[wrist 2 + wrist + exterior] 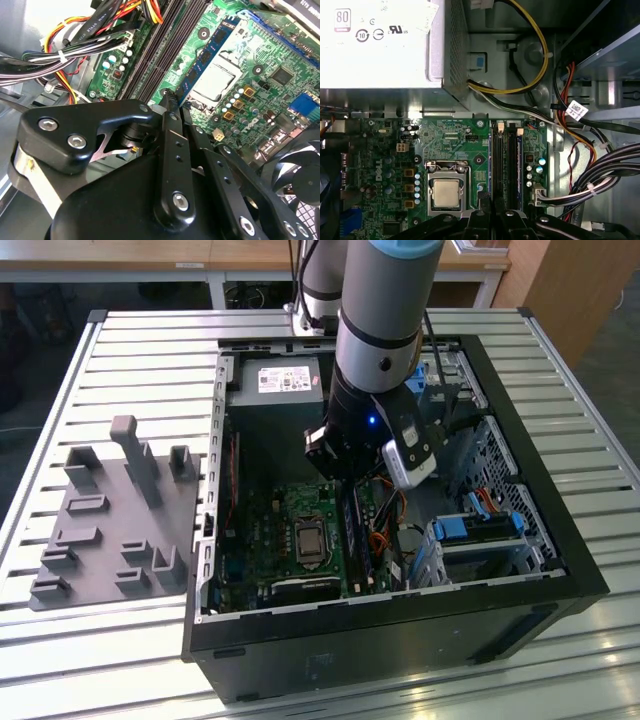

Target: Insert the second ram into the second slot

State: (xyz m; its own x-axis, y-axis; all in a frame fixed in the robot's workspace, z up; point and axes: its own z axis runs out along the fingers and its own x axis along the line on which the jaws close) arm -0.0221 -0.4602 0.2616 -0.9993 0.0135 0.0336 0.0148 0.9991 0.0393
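Exterior view has the arm [380, 330] reaching down into the open computer case [400, 635], just beside the processor socket [310, 538]. Over to the second wrist view: the gripper [174, 102] is pinched narrow, tips nearly together, right at one end of the second ram [205, 55]. That blue stick stands on edge at the memory slots [160, 50], on their side nearest the socket.

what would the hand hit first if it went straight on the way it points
Most likely the blue ram stick in the slot beside the processor socket: the hand points at its near end in the second wrist view. Whether they already touch is unclear.
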